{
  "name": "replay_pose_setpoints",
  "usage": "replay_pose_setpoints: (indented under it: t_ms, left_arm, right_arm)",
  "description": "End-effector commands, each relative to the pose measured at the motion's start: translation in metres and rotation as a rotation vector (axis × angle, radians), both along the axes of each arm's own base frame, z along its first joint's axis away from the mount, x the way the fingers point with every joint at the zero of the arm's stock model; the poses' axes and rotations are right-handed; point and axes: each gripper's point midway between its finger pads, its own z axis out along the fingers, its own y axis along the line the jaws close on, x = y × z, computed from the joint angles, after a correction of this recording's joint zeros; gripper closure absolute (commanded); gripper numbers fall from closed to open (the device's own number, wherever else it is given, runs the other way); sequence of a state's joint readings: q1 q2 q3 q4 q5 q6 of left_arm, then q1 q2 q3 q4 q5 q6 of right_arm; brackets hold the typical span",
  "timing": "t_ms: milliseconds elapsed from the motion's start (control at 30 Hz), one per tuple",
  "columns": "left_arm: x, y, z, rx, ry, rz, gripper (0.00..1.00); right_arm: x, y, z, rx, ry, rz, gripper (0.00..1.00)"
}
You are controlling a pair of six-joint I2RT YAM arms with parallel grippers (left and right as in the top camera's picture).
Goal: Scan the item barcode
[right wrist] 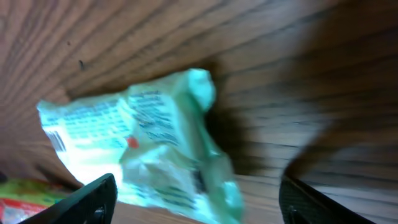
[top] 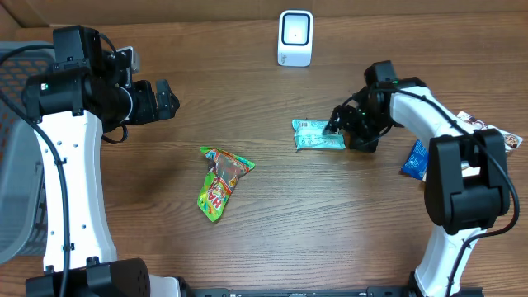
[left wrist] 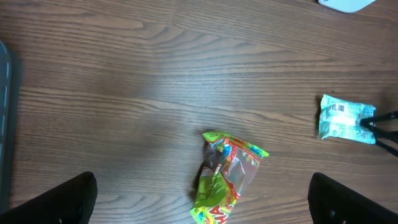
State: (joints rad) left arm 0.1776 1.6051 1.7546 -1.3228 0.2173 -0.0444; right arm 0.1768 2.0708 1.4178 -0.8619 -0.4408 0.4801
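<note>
1. One brown wood-grain bench [top: 272,247] carries everything and fills all three views.
2. Two white arms with black joints rise from its near edge. The left arm [top: 70,181] stands along the left side. The right arm [top: 458,190] stands along the right side and bends in toward the middle.
3. One grey mesh basket [top: 12,165] sits at the left edge, partly out of view.
4. One crinkled green, red and yellow snack bag [top: 221,183] lies flat, left of the middle, well apart from both arms.
5. One white rounded box scanner [top: 295,37] stands at the middle of the far edge.
6. One pale teal plastic packet [top: 318,135], the item to scan, lies flat on the bench, right of the middle and nearer than the scanner. Its long side runs left to right, and a small barcode [left wrist: 339,109] shows on its upper face.
7. One blue packet [top: 414,161] lies near the right edge, partly hidden by the right arm. A white-and-brown printed packet [top: 487,130] lies just beyond it.
8. The black right fingers [top: 337,125] are at the right end of the pale teal plastic packet, spread wide. In the wrist view the packet rests on the wood between them, not gripped.
9. The black left fingers [top: 165,101] are spread wide and hold nothing. They hang over the left part of the bench toward the far edge, apart from the snack bag.
</note>
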Motion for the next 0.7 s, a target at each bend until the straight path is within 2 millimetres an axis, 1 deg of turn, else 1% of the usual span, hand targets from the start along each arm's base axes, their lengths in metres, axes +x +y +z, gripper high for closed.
replay_pose_setpoints:
  t_ms: [0,67,200,300,333,400,467,500,533,600,667]
  left_arm:
    - [-0.001,-0.003,0.000,-0.002,-0.003,-0.027,0.01]
    - [-0.001,-0.003,0.000,-0.002,-0.003,-0.027,0.00]
    - [-0.001,-0.003,0.000,-0.002,-0.003,-0.027,0.00]
    - [-0.001,-0.003,0.000,-0.002,-0.003,-0.027,0.00]
    - [-0.001,-0.003,0.000,-0.002,-0.003,-0.027,0.00]
    - [-0.001,-0.003,0.000,-0.002,-0.003,-0.027,0.00]
    - [-0.001,-0.003,0.000,-0.002,-0.003,-0.027,0.00]
    - [-0.001,-0.003,0.000,-0.002,-0.003,-0.027,0.00]
    - [-0.001,-0.003,0.000,-0.002,-0.003,-0.027,0.00]
    - [-0.001,-0.003,0.000,-0.002,-0.003,-0.027,0.00]
    - [-0.001,-0.003,0.000,-0.002,-0.003,-0.027,0.00]
  right_arm:
    - [0.005,0.010,-0.011,-0.052,0.038,-0.122,0.15]
    - [0.009,0.012,-0.013,-0.085,0.020,-0.151,0.14]
    - [0.010,0.008,-0.021,-0.198,-0.002,-0.199,0.15]
    - [0.010,0.008,-0.029,-0.239,-0.019,-0.204,0.22]
    - [0.010,0.008,-0.033,-0.239,-0.019,-0.203,0.26]
    - [0.011,0.008,-0.038,-0.239,-0.018,-0.203,0.47]
    - [0.011,0.006,-0.041,-0.242,-0.011,-0.207,0.61]
    - [0.011,0.005,-0.043,-0.244,-0.007,-0.209,0.71]
    - [0.010,0.004,-0.043,-0.243,-0.004,-0.210,0.78]
    - [0.011,0.004,-0.043,-0.240,-0.003,-0.210,0.89]
    - [0.012,0.009,-0.042,-0.217,-0.013,-0.189,0.95]
